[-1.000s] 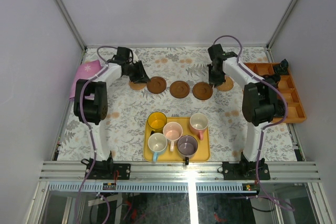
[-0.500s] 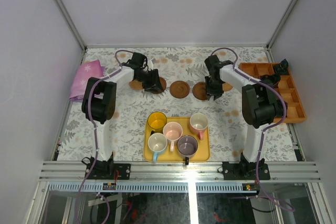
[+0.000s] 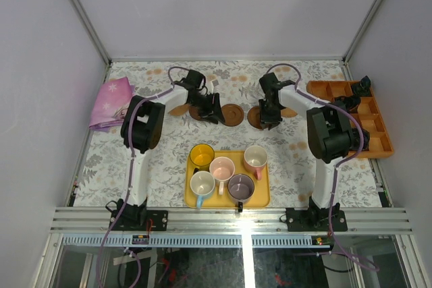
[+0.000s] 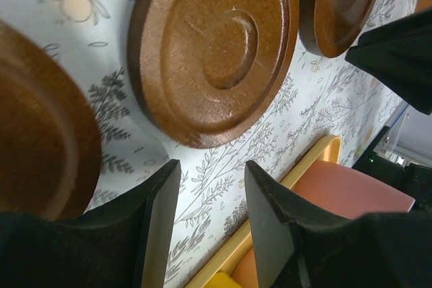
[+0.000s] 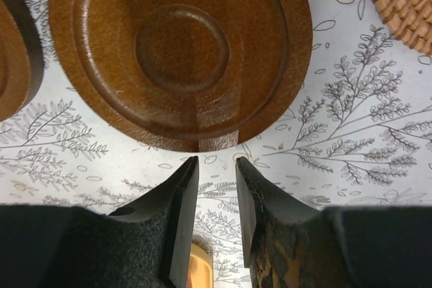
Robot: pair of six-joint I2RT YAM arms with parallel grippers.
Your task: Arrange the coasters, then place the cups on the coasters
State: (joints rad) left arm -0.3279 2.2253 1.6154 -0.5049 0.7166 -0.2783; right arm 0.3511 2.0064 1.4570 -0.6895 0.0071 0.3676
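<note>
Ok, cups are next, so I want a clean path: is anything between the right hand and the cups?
Nothing visible. The right hand hangs over a dark coaster; only bare flowered tablecloth lies between it and the yellow tray holding the five cups.

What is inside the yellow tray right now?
Five cups: amber, pale pink, salmon, purple, and white with a blue handle. Nothing else shows; the tray floor beneath them is covered.

Top view: the left hand (image 3: 216,108) hides most of 1 dark coaster (image 3: 196,114); the right hand (image 3: 267,117) covers part of a second coaster (image 3: 254,119). Right wrist view: the woven coaster (image 5: 407,1) is cut off at the corner; the yellow tray (image 5: 200,261) shows only as a sliver.
</note>
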